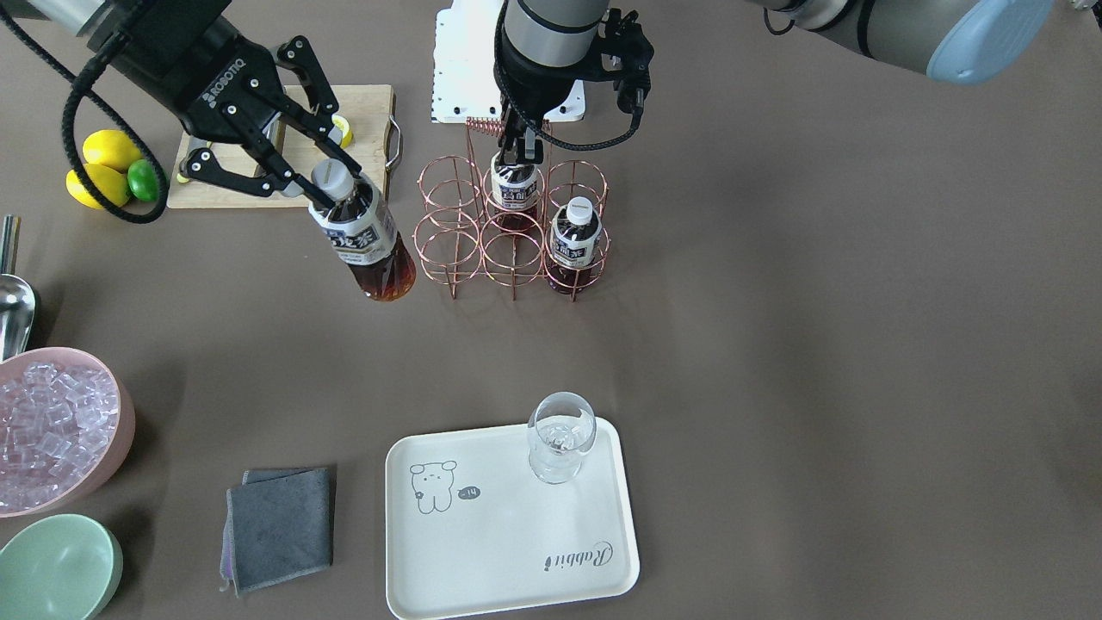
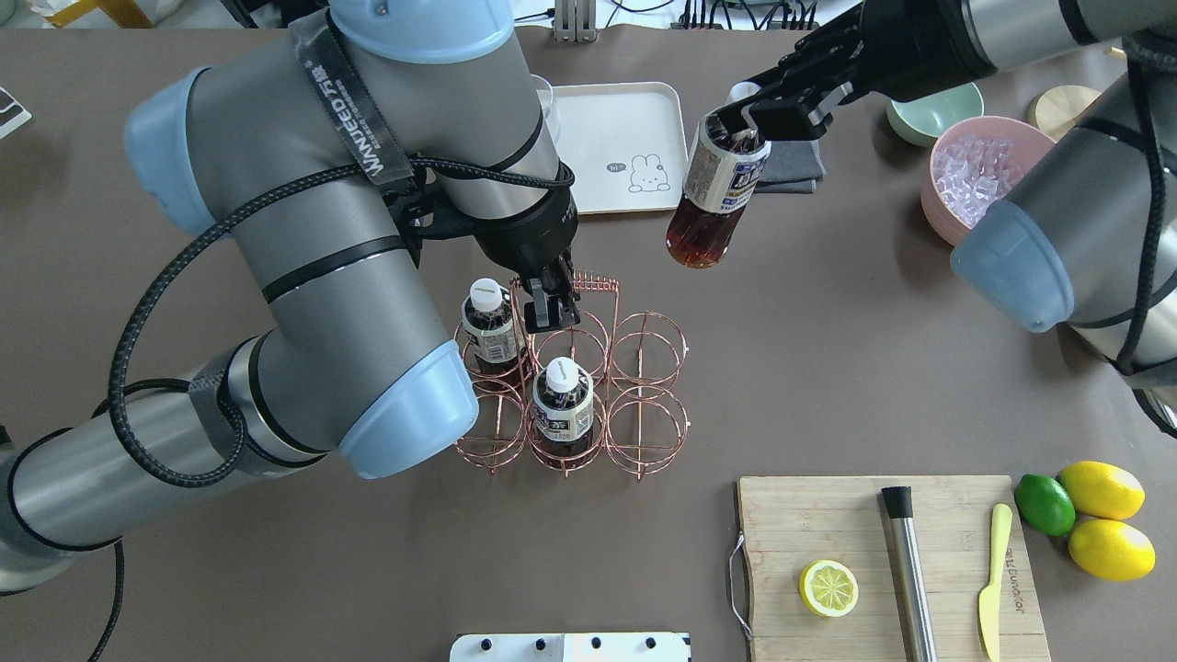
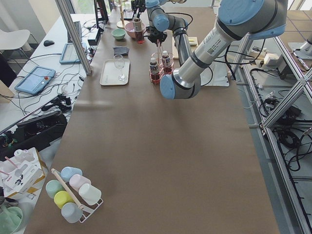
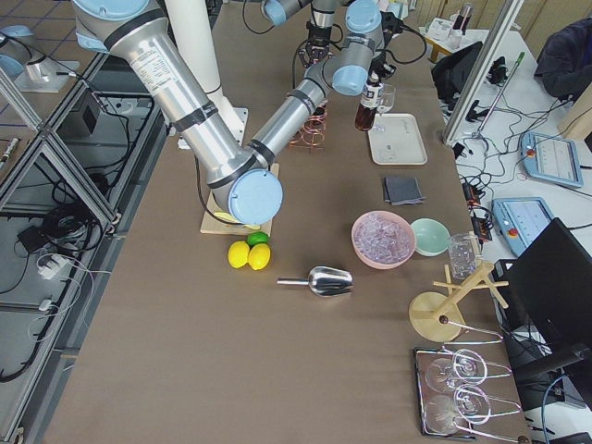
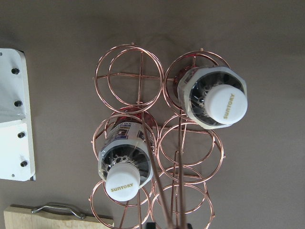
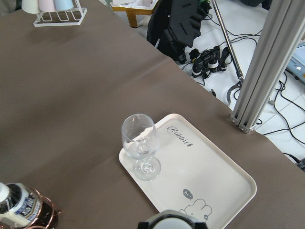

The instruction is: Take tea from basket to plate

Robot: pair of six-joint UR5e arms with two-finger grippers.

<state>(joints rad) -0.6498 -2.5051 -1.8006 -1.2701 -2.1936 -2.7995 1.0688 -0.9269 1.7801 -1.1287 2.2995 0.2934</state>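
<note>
My right gripper is shut on the neck of a tea bottle and holds it tilted in the air, beside the copper wire basket. In the overhead view this bottle hangs beside the cream plate. Two more tea bottles stand in basket cells. My left gripper is shut on the basket's coiled handle. The plate bears a wine glass at one corner.
A wooden cutting board with a lemon half, a metal rod and a yellow knife lies at the robot's right. Lemons and a lime lie beside it. A pink bowl of ice, a green bowl and a grey cloth lie near the plate.
</note>
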